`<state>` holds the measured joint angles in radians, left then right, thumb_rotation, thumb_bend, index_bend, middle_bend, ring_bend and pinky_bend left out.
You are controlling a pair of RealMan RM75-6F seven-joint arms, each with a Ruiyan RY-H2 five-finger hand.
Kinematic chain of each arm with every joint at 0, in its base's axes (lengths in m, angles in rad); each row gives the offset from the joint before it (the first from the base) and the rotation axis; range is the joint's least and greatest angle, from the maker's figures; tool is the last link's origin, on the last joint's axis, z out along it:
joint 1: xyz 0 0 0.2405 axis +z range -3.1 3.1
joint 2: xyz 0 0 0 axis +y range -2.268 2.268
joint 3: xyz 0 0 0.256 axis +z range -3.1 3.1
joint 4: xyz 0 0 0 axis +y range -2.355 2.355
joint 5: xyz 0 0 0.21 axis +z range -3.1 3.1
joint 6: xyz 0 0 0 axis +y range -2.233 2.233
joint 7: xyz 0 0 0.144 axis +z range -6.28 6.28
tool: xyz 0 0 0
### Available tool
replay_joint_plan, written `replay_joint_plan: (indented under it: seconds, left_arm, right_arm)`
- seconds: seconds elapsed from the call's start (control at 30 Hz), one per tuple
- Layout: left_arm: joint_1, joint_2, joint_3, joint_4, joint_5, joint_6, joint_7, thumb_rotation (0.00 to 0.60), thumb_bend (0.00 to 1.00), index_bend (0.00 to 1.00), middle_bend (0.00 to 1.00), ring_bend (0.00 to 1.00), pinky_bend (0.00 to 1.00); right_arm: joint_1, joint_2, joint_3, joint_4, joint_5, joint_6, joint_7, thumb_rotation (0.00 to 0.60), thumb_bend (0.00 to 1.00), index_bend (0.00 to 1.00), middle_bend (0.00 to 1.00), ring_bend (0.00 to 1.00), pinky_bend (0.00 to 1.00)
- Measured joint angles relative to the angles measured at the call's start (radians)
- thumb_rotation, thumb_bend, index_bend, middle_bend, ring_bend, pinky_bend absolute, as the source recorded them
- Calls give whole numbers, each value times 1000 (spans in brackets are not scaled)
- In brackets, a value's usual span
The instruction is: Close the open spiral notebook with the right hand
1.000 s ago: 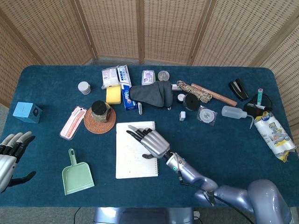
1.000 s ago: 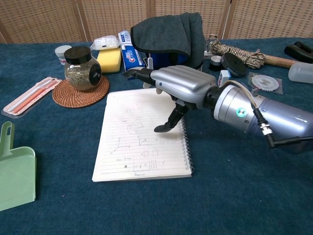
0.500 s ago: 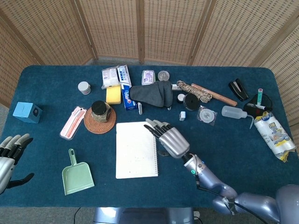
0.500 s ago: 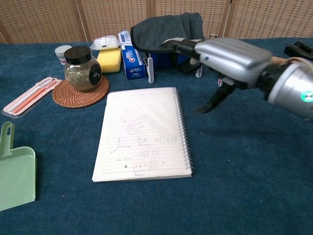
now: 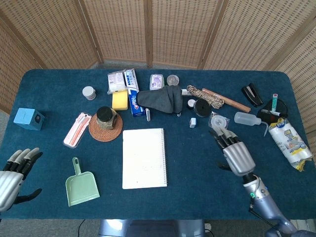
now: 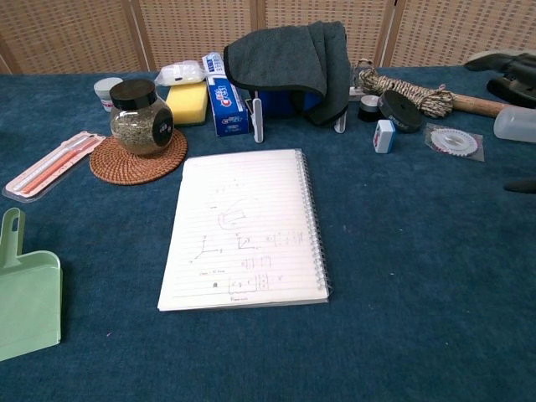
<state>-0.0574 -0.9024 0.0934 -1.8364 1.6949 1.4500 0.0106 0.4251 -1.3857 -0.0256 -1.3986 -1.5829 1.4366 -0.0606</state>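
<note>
The spiral notebook (image 5: 144, 158) lies flat on the blue table, a lined page with pencil sketches facing up (image 6: 243, 230) and its wire binding along the right edge. My right hand (image 5: 233, 150) hovers well to the right of it, fingers stretched out and apart, holding nothing and not touching the notebook. In the chest view only the thumb tip and parts of other fingers of that hand show at the right border. My left hand (image 5: 15, 175) hangs at the lower left beside the table's edge, fingers spread and empty.
A jar (image 5: 105, 117) on a woven coaster stands just beyond the notebook's top left corner. A green dustpan (image 5: 81, 185) lies to its left. Across the back lie a yellow sponge (image 6: 187, 101), toothpaste box (image 6: 222, 92), grey cloth (image 6: 289, 59), rope (image 6: 402, 88) and squeeze bottle (image 5: 247, 119).
My right hand has drawn off the notebook page and swung to the right, leaving the page uncovered. The notebook lies as before. My left hand has shifted slightly.
</note>
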Motion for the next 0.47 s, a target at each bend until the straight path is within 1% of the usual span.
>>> replay_joint_plan:
  seconds: [0.07,0.2,0.33,0.47]
  left_arm:
    - [1,-1,3,0,9,2,1,600,151,0,0,0,16]
    - [10,0,12,0,27,20,5,600,151,0,0,0,16]
    - [19,3,16,4,37,37,17,600,152,0,0,0,15]
    - [28,3,20,19,55,55,33,600,151,0,0,0,15]
  right_arm:
    - [-36,16,-10,13,0,34,22,579,56,0,0,0,189]
    - [-116,63,-33,-6,7,103,41,514,33,0,0,0,185]
    - [-188,127,-63,-95,15,150,28,487,32,0,0,0,171]
    - [-256,194,-88,-197,29,180,-5,476,29,0,0,0,162]
